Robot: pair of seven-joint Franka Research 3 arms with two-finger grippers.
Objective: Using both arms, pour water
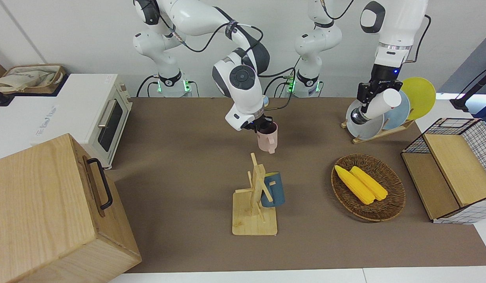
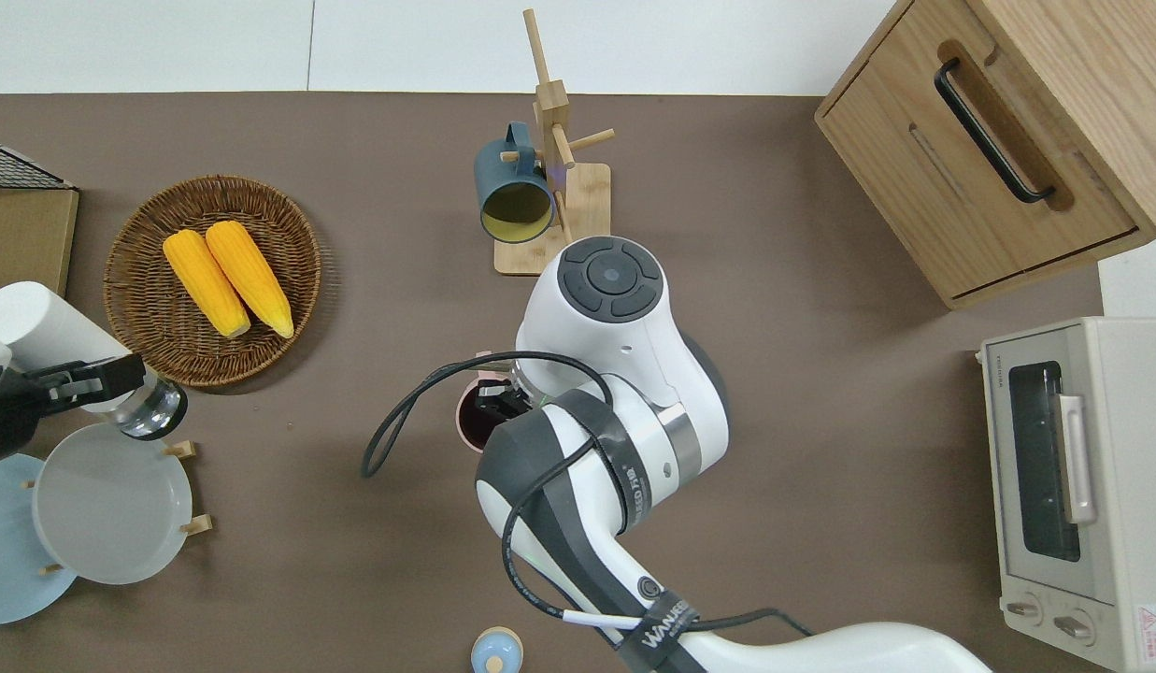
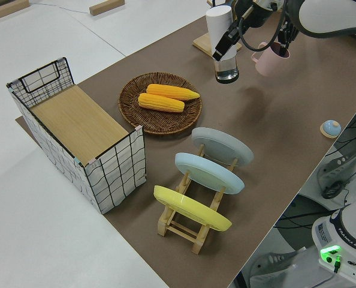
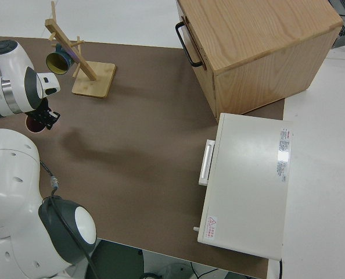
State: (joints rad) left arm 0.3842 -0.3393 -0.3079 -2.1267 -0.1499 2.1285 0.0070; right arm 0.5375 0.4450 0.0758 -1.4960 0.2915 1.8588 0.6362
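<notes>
My right gripper [image 1: 262, 126] is shut on the rim of a pink mug [image 1: 267, 138] and holds it upright in the air over the bare brown mat, nearer to the robots than the mug rack. The mug's dark inside shows in the overhead view [image 2: 475, 425]. My left gripper [image 1: 370, 92] is shut on a white bottle [image 1: 381, 104] with a clear end, tilted. In the overhead view the bottle [image 2: 59, 336] is over the mat between the wicker basket and the plate rack. In the left side view the bottle [image 3: 221, 42] and the mug [image 3: 269, 60] hang close together.
A wooden mug rack [image 1: 255, 204] holds a blue mug [image 1: 272, 190]. A wicker basket [image 1: 388, 210] holds two corn cobs. A plate rack [image 2: 110, 505], a wire basket [image 1: 451, 169], a wooden cabinet [image 1: 50, 212], a toaster oven [image 1: 97, 114] and a small blue bell [image 2: 496, 650] ring the table.
</notes>
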